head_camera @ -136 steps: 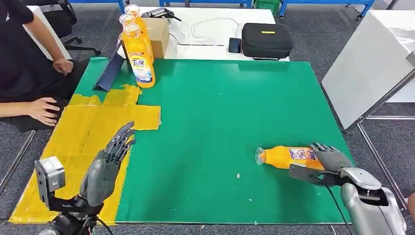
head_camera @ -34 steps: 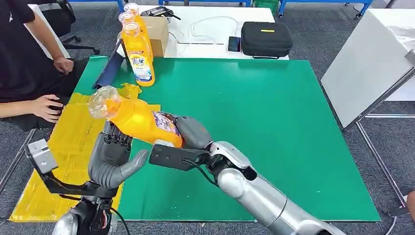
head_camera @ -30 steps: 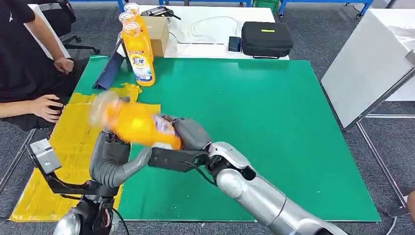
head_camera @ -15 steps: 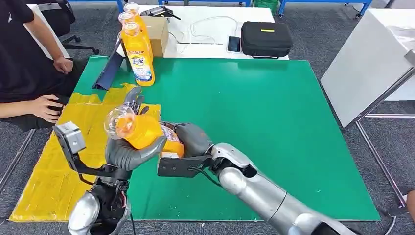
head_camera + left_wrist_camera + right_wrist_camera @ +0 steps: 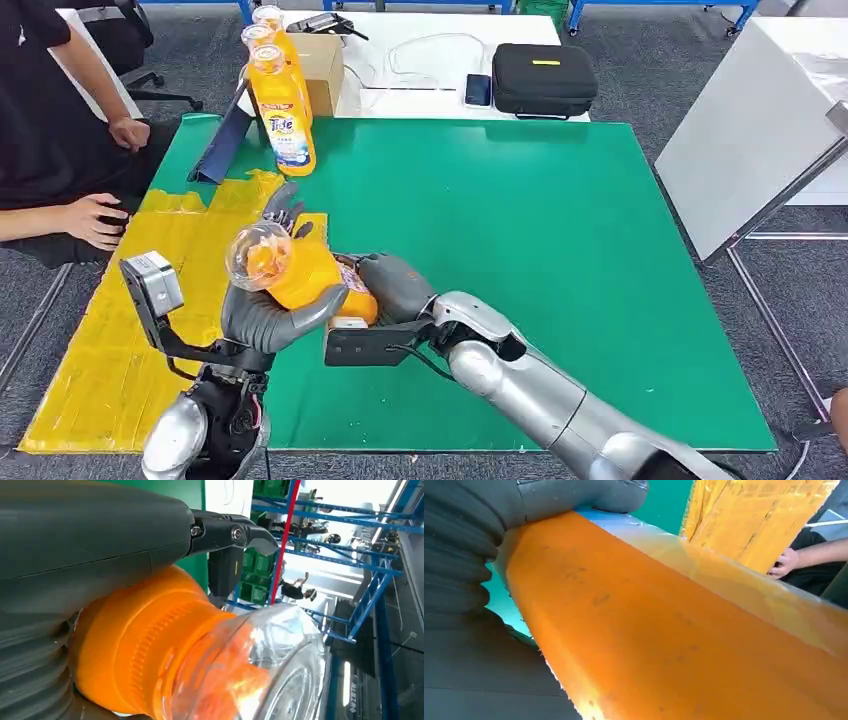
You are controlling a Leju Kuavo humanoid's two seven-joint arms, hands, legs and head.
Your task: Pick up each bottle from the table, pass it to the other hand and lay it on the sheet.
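Fingers of right hand grasp bottle (image 5: 300,275); upright bottles (image 5: 281,105) stand beyond sheet (image 5: 150,290).

Right hand (image 5: 469,580) grips orange bottle (image 5: 684,645); yellow sheet (image 5: 754,515) beyond; a person's hand (image 5: 785,562) beside it.

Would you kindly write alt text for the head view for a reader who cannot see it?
The right robot hand holds one orange bottle, the left robot hand closing around it, above the green table, beside the yellow sheet. More orange bottles stand at the far corner.
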